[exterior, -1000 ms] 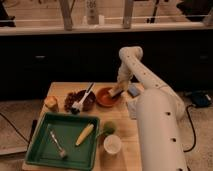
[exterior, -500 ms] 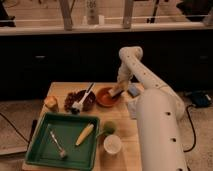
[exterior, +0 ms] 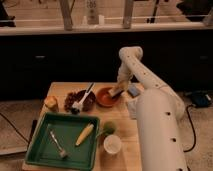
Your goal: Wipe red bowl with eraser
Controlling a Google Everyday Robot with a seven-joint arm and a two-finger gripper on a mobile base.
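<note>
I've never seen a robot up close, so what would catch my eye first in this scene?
The big white robot arm dominates the right side, bending down so its gripper sits at the right edge of the small orange-red bowl at the back of the wooden table. A large green tray holding a yellow corn cob fills the front left, with a white cup beside it.

You are looking at a staged test area in a lab or office building. A small wooden table (exterior: pixel 65 90) stands on speckled hard flooring (exterior: pixel 15 112) before a dark counter wall (exterior: pixel 60 55) with glazed partitions. The gripper (exterior: pixel 116 91) sits over the red bowl (exterior: pixel 106 97).
</note>
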